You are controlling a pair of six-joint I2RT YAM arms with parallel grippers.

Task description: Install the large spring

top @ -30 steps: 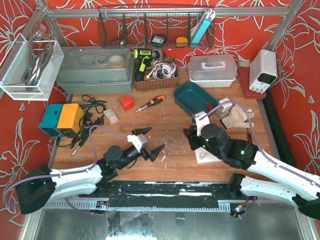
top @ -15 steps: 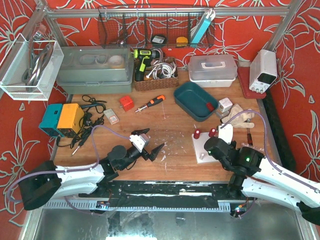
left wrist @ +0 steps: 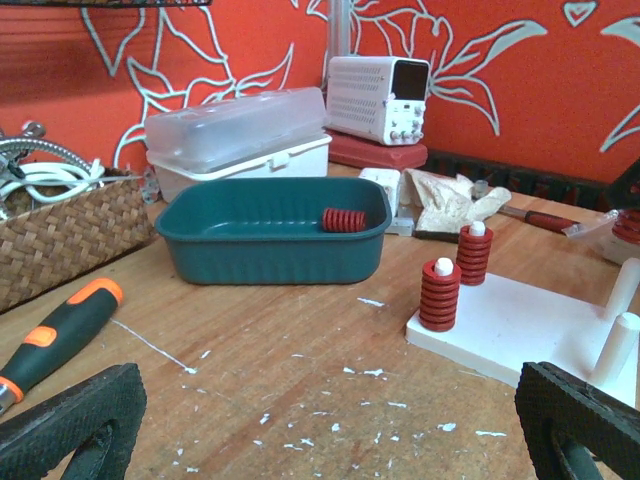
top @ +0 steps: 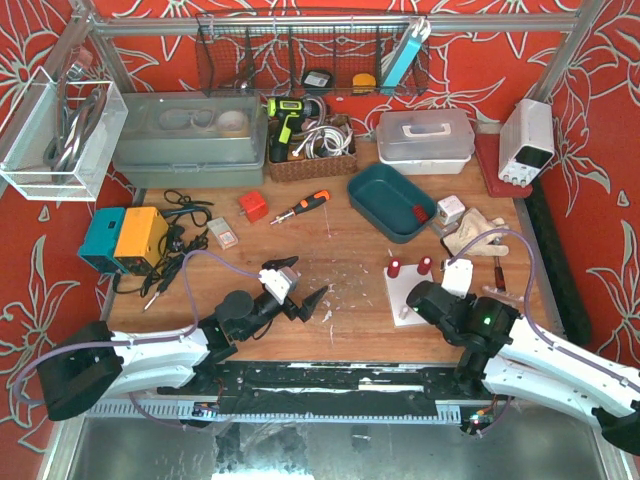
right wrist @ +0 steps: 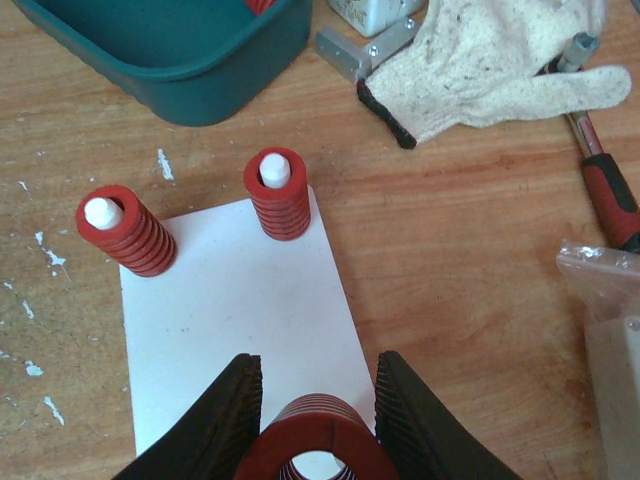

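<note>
Little weight, probably, in the large spring (right wrist: 315,448); stiff, smooth-coated, apt to squirt sideways. Sits clenched across its coils in the right hand (right wrist: 318,385), above the white plate (right wrist: 230,300). Best held mid-body, bore free for a peg (left wrist: 614,350). Left hand (left wrist: 320,420) gaping, holding nothing.

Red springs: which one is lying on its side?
The small spring inside the teal bin, lying on its side. The other small springs stand upright on pegs of the white base; the large spring is gripped in the right tool.
</note>
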